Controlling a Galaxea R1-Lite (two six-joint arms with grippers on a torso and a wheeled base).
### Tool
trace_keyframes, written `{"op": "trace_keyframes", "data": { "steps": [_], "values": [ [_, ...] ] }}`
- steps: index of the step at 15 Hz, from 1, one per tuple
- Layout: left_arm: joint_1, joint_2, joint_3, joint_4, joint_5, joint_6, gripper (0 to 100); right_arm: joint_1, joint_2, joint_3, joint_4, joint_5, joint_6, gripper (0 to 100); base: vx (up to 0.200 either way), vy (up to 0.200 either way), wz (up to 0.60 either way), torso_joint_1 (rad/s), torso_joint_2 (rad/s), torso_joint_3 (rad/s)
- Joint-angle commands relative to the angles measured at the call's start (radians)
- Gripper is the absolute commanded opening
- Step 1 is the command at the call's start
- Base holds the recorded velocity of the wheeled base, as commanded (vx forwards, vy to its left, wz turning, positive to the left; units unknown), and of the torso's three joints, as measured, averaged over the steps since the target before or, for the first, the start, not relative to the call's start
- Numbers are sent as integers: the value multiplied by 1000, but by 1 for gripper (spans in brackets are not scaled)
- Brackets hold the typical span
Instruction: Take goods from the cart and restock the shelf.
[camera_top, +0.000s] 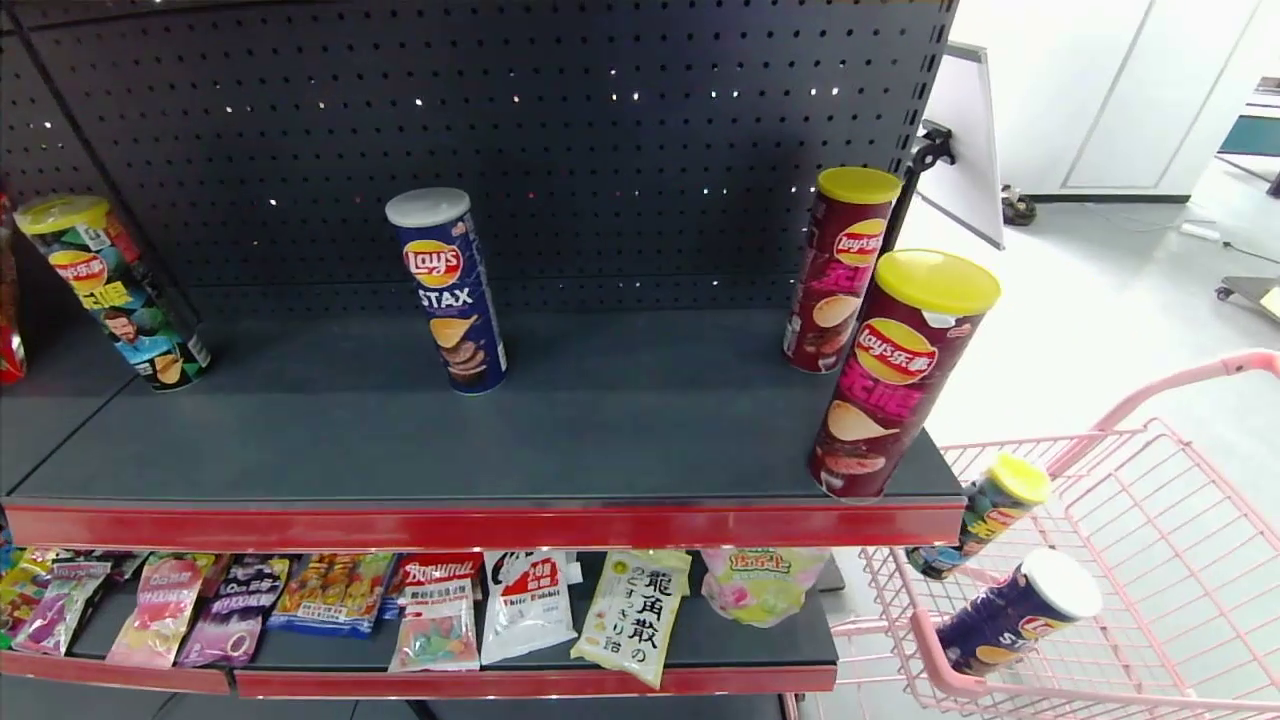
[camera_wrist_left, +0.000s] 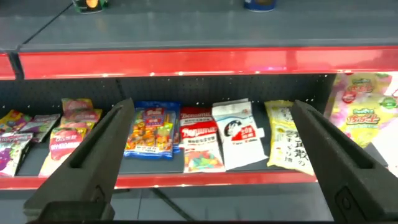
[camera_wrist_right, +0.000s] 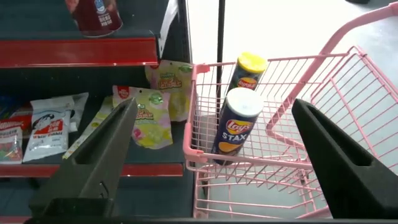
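1. Dark shelf (camera_top: 600, 440), red front edge, pale floor (camera_top: 1080, 300) beyond its right end.
2. Maroon can (camera_top: 895, 375) stands at the shelf's front right corner; cart (camera_top: 940, 672) holds two cans (camera_wrist_right: 236, 127), partly behind wire.
3. Wrist views: left end effector (camera_wrist_left: 211, 104) and right end effector (camera_wrist_right: 214, 102) both wide apart, empty.

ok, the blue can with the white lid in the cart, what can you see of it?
The blue can is a tall dark-blue tube, cardboard by its look, with a flat white lid and a red-and-yellow logo above pictured chips. Closed; no damage shows. It leans tilted, lid up, in the pink wire cart, base low in the corner nearest the shelf, against the wire wall. A yellow-lidded can leans close beside it; whether they touch is unclear.
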Motion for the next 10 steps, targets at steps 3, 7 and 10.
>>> {"op": "trace_keyframes", "data": {
  "steps": [3, 7, 10],
  "values": [
    [-1, 0, 0, 0, 0, 1, 100, 0, 0, 0, 0, 2, 0, 100, -200, 0, 0, 7, 4, 2],
    [-1, 0, 0, 0, 0, 1, 100, 0, 0, 0, 0, 2, 1, 100, -50, 0, 0, -2, 1, 1],
    [-1, 0, 0, 0, 0, -1, 100, 0, 0, 0, 0, 2, 0, 100, 0, 0, 0, 0, 0, 0]
  ]
}}
